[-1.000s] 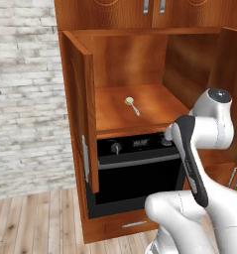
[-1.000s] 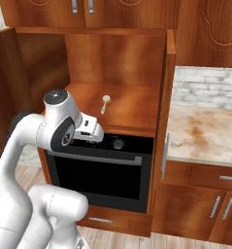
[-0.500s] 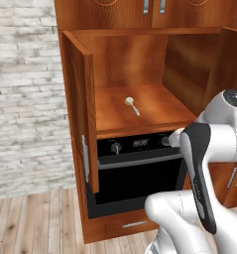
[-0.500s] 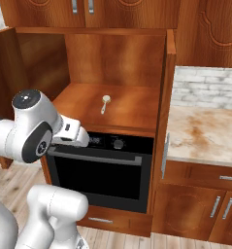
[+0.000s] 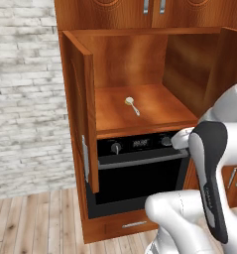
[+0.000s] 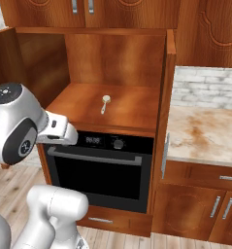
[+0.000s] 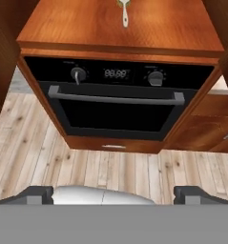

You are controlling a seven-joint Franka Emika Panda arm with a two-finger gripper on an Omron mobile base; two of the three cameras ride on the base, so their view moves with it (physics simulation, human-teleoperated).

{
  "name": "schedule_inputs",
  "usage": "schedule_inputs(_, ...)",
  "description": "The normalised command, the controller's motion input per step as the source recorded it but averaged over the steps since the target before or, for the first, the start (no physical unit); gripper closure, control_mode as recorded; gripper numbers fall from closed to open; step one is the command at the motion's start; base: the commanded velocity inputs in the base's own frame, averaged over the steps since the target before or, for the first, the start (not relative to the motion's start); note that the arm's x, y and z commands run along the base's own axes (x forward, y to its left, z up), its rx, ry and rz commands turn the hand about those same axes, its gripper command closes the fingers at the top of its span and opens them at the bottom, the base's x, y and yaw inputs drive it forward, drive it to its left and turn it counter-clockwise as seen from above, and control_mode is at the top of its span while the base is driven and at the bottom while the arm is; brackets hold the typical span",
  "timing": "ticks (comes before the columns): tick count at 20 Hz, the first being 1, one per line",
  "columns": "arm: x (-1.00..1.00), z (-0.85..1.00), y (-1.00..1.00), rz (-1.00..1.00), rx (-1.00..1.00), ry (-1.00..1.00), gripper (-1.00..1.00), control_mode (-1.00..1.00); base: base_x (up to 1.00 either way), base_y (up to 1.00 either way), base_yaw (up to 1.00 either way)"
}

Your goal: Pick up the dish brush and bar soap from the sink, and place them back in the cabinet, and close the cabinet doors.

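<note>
The dish brush (image 5: pixel 132 104) lies on the cabinet shelf (image 5: pixel 154 106), cream head toward the back; it also shows as the dish brush (image 6: pixel 104 103) and at the top of the hand view, dish brush (image 7: pixel 124 11). Both cabinet doors stand open: the left door (image 5: pixel 83 119) and the right door (image 6: pixel 167 97). My gripper (image 7: pixel 118 193) is open with nothing between its fingertips (image 7: pixel 39 194), held back from the cabinet at about oven height and looking down at the oven front. The bar soap and the sink are out of view.
A black built-in oven (image 5: pixel 140 168) with a silver bar handle (image 7: pixel 115 99) sits under the shelf. A tan marble counter (image 6: pixel 205 133) with lower cabinets runs to the right. A white brick wall (image 5: pixel 26 99) is left, above the wooden floor (image 7: pixel 34 157).
The arm has drawn back from the cabinet and folded closer to the base cameras. The dish brush stays on the shelf and the doors have not moved.
</note>
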Motion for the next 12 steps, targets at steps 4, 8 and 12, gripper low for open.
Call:
schedule_inputs(4,-0.17,0.27,0.39,0.03,0.00,0.02,-1.00,-1.00,0.00,0.00,0.00)
schedule_inputs(8,-0.14,0.25,0.19,0.00,0.00,0.00,-1.00,-1.00,0.00,0.00,0.00)
schedule_inputs(12,-0.01,0.29,0.00,0.00,0.00,0.00,-1.00,-1.00,0.00,0.00,0.00)
